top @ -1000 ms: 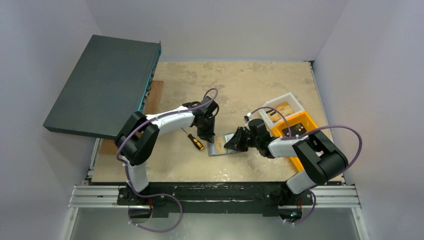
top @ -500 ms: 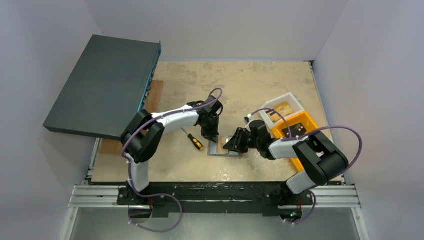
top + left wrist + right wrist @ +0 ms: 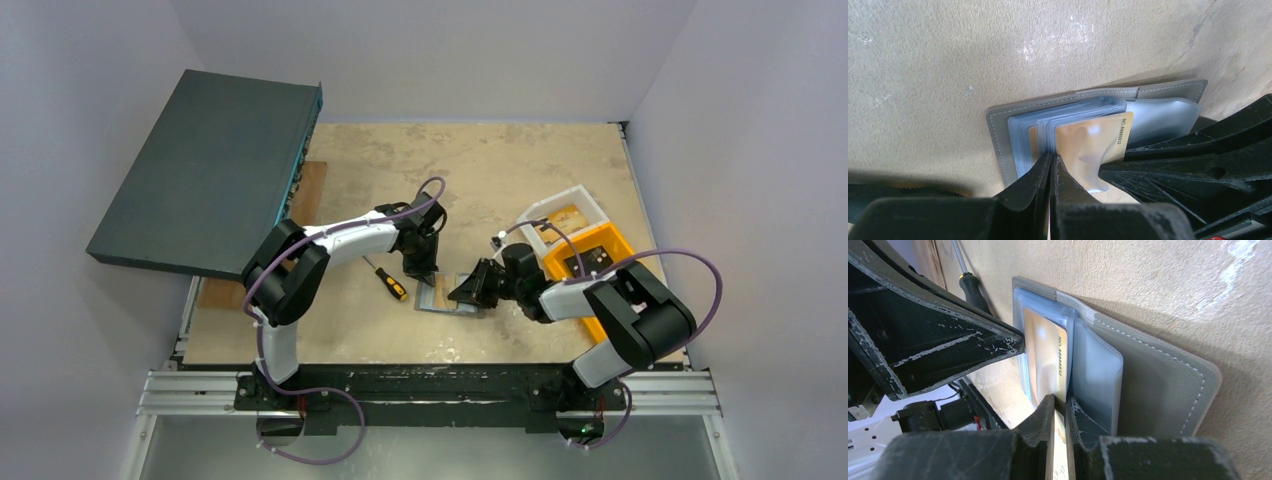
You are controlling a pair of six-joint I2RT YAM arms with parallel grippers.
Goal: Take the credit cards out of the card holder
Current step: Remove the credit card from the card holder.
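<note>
At the near edge of the desk [image 3: 330,338] the two arms are bolted side by side, both reaching in toward the middle. Just past them the card holder [image 3: 447,298] lies flat and opened out, inside up. In the top view its long axis runs 9 to 3 and the fold goes 12 to 6. The cover is soft-looking grey stuff with pale stitching round the rim and rounded corners. Inside there's a stack of clear bluish plastic sleeves, and a glossy gold credit card [image 3: 1100,142] with a printed number pokes out of them.

The right end effector [image 3: 1060,405], scuffed black plastic, comes in from 3 o'clock and is clamped on that card's edge. The left end effector [image 3: 1052,160] drops in from 11 o'clock with its fingers pressed together and the tips against the sleeve stack. Can't tell if anything's caught between them.

The desk is tan, mottled and a bit rough. At 9 o'clock of the holder is a screwdriver [image 3: 386,279] with a black and yellow handle. Out at 3 sits an orange bin [image 3: 610,236], with a white bin [image 3: 585,198] behind it. Far off at 10, a big dark flat box [image 3: 205,170] overhangs the desk.
</note>
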